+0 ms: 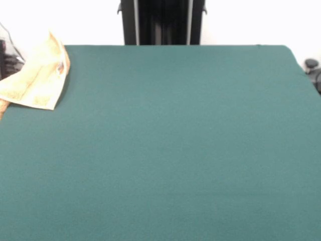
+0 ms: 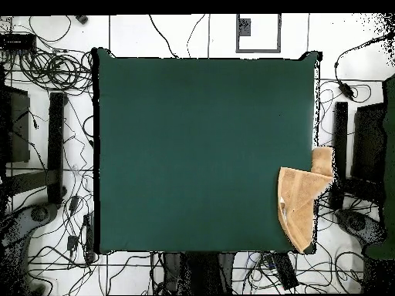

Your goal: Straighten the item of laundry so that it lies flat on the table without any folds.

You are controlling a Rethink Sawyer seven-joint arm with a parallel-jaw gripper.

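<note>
The tan terry towel lies folded over at the far left corner of the dark green table in the front view, with part of it hanging over the table's edge. In the overhead view the towel sits at the right edge near the bottom corner of the table, folded into a rough triangle, one part past the edge. A small white tag shows on its fold. The gripper does not show in either view; only the robot's black pedestal is visible.
Cables and black stands lie on the floor around the table. A dark object sits beyond the table's right far corner in the front view.
</note>
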